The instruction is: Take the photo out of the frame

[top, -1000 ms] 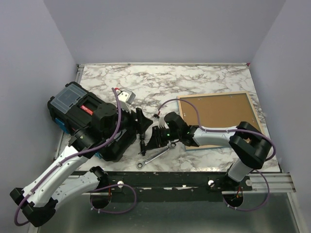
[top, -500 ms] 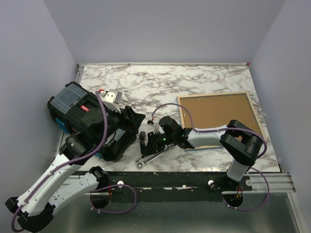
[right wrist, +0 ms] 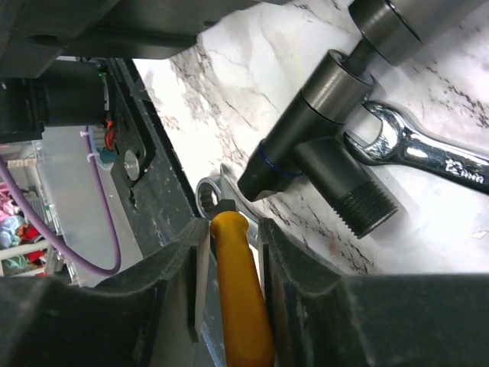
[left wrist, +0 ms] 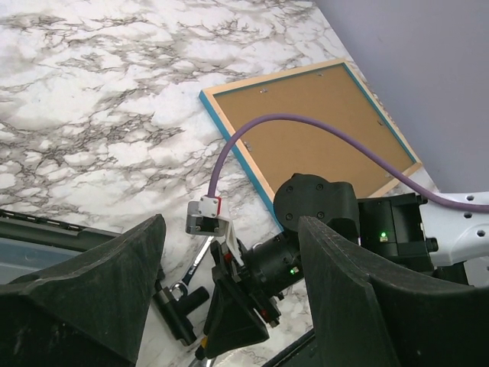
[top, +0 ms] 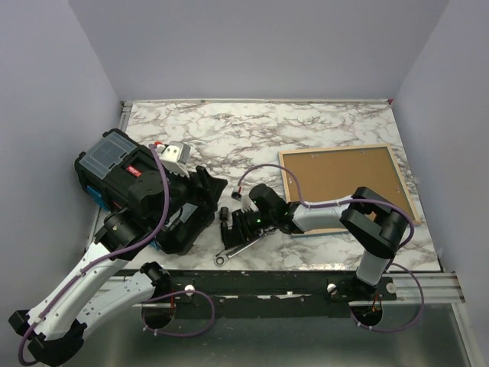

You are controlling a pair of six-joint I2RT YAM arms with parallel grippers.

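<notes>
Noted right gripper point(right wrist: 229, 229) low over the table, matt black fingers point(right wrist: 306, 306) flanking a smooth orange cylindrical handle point(right wrist: 244, 306), pads close against both its sides; could not tell whether clamped or merely alongside. Saw, just past the handle tip, a toothed chrome ring end point(right wrist: 208, 195). Further up, saw a dark tubular fitting point(right wrist: 306, 126) with a threaded stub, touching the open jaw of a polished steel wrench point(right wrist: 428, 162). Recorded left gripper point(left wrist: 229, 222) spread wide and holding nothing, broad black wedge-shaped fingers point(left wrist: 99, 290) raised above the table, looking down on the right wrist. Traced a purple cable point(left wrist: 290, 116) arcing from a small white plug point(left wrist: 202, 218) on that wrist and passing over the frame. Located the frame point(left wrist: 275, 77) lying flat on the table point(top: 267, 126), right of centre in the overhead view, back side up, neither gripper touching it. Noted square corners, a pale wood rim and a narrow turquoise outer edge. Logged a brown, fibrous-looking backing board point(top: 344, 180) seated inside the rim. Could not see the photo from any view. Marked a black moulded toolbox point(top: 122, 187) with a clear-lidded compartment at the left of the overhead view, beside the left arm. Noted glossy white marble-patterned tabletop with grey veining.
</notes>
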